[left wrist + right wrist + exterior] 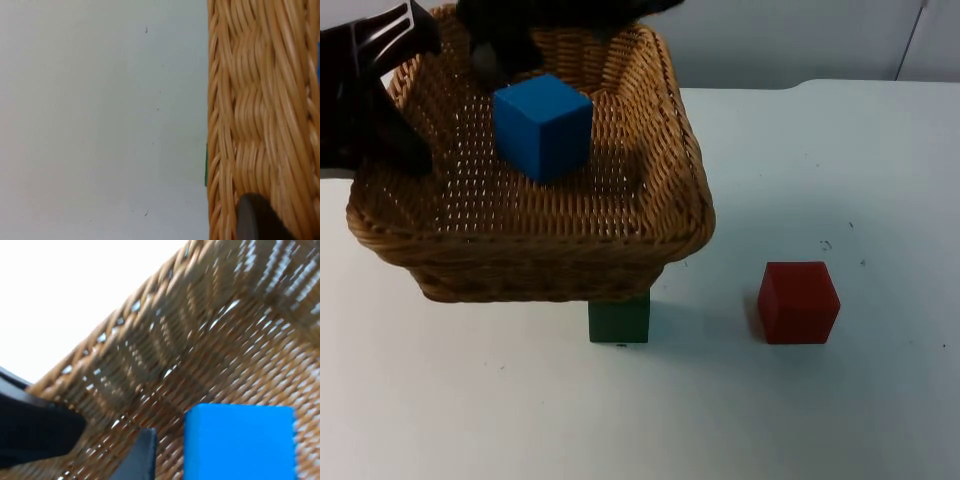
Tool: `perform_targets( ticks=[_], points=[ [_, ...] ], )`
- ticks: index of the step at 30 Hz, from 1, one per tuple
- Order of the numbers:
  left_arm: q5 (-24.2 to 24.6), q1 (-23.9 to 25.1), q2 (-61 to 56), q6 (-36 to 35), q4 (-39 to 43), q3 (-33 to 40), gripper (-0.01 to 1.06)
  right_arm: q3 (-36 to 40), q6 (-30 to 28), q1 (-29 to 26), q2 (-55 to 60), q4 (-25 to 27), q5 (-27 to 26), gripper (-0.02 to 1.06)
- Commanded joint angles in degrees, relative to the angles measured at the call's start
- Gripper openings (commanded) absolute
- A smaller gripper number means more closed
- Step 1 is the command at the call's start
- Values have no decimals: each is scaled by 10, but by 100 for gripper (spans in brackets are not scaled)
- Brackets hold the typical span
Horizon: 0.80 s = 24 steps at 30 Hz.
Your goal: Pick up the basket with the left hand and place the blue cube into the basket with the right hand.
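Wicker, tan and tightly woven, makes up the square basket [530, 215], held aloft by the left gripper [382, 120] clamped on its rim. Inside lies the smooth blue cube [543, 127], so the task looks nearly done. Just behind it the right gripper [505, 55] hovers; its jaws are parted

Woven wicker basket [650, 215] — rough, ribbed, matt blue cube [543, 127], smooth faces, white table [820, 400] — smooth, faintly specked

blue cube [543, 127] upright inside raised wicker basket [535, 255]
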Motion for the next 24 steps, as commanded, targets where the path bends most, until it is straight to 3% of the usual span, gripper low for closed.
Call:
perform_targets(
  ticks=[1, 17, 21, 24],
  points=[
    [-10, 3, -7, -1, -17, 1, 0, -4, -4, 2, -21, -10, 7, 93],
    [-9, 3, -7, 14, -17, 1, 0, -1, -2, 1, -70, -29, 105, 92],
    [-12, 3, -7, 31, -17, 1, 0, 22, -2, 1, -78, -27, 105, 92],
    [-10, 16, -7, 42, -17, 1, 0, 72, -2, 1, -102, -27, 65, 90]
  ],
)
